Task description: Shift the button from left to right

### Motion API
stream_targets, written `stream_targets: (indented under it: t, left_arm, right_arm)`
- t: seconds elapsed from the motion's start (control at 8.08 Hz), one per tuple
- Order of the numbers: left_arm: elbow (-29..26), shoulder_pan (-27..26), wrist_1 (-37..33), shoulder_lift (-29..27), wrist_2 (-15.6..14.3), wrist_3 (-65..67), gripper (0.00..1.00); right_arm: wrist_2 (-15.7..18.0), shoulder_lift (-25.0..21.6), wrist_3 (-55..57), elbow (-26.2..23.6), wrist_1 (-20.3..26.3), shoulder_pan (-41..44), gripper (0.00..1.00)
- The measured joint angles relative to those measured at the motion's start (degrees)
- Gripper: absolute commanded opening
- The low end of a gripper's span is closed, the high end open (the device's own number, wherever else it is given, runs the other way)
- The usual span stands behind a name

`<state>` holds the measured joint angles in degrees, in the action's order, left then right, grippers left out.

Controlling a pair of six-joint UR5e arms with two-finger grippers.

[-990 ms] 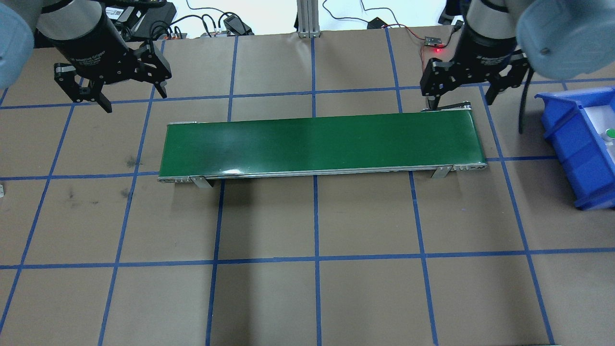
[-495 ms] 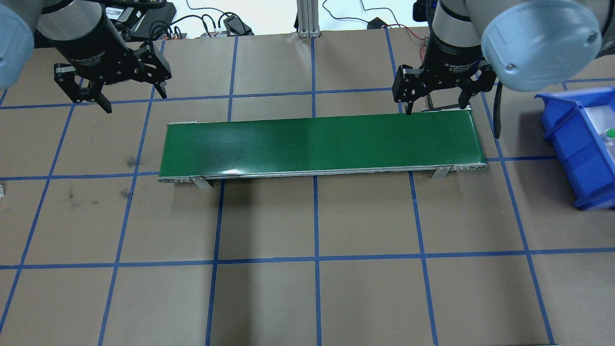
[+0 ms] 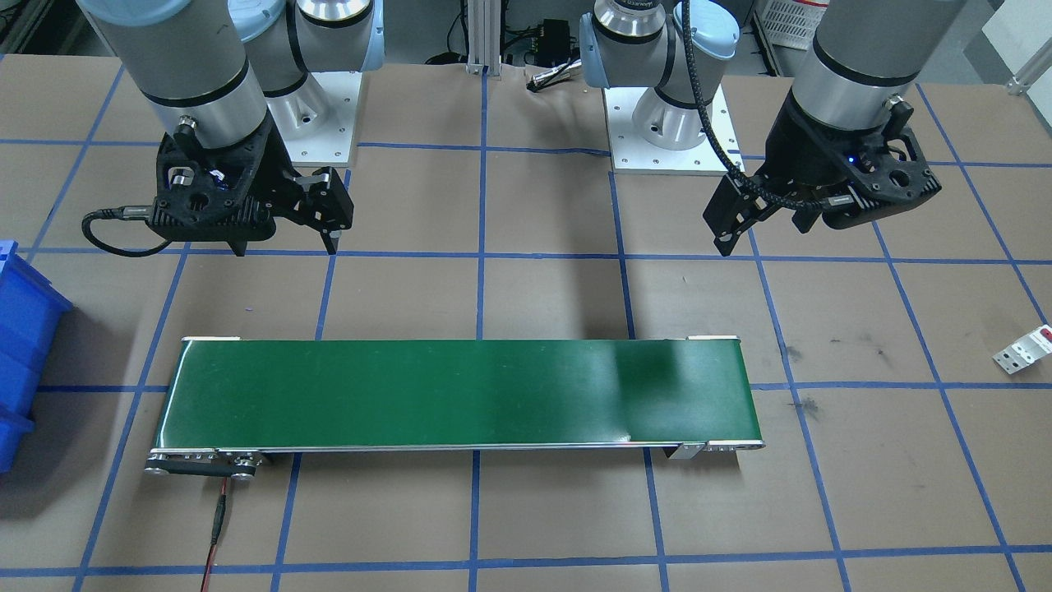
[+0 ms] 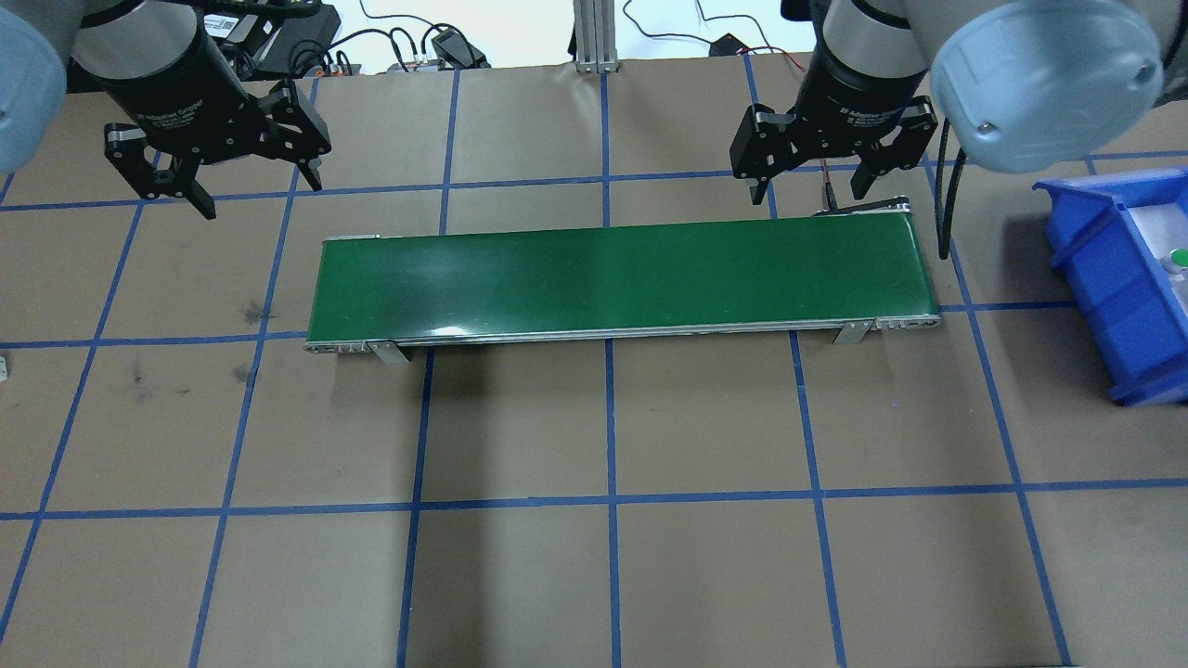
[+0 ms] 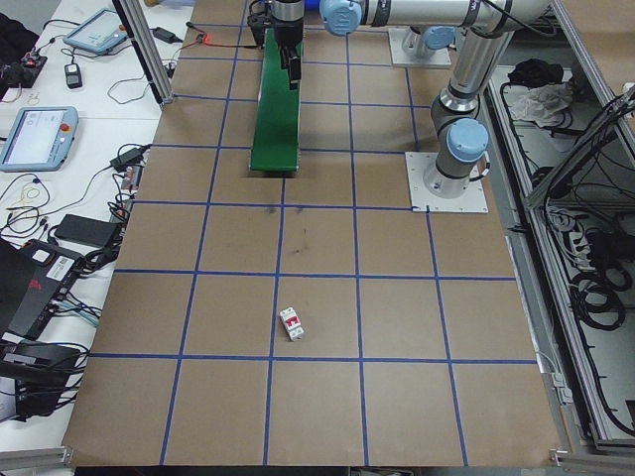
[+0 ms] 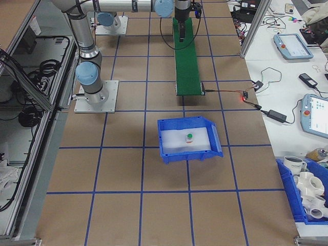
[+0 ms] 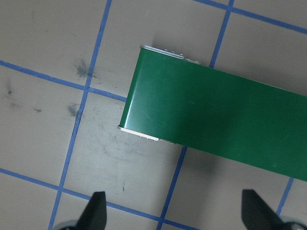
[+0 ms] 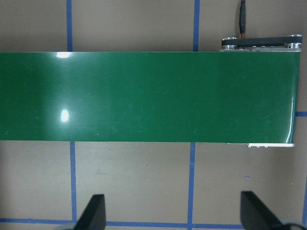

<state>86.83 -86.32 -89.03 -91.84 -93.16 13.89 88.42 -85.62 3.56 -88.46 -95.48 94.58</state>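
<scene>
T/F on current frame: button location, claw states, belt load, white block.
1. The button sits in the blue bin. True.
2. The left claw is shut on the button. False: it is open and holds nothing.
3. The green conveyor belt carries a part. False: its surface is bare.
4. The right claw is open, at the belt's bin-side end. True.
5. The white block with a red mark lies on the table, off the belt. True.

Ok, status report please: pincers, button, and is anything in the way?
Left pincer open, empty. Right pincer open, empty, above the conveyor belt end. Button sits in the blue bin. Belt bare, nothing in the way.
</scene>
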Motion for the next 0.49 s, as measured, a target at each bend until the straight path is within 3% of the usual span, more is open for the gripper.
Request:
stream_targets:
  t: [0.49]
  left_arm:
    - [0.0,0.0,0.0,0.0,0.0,-0.2,1.00]
  right_arm:
    - [2.1,0.4,-0.5,-0.3,0.5,-0.1,1.00]
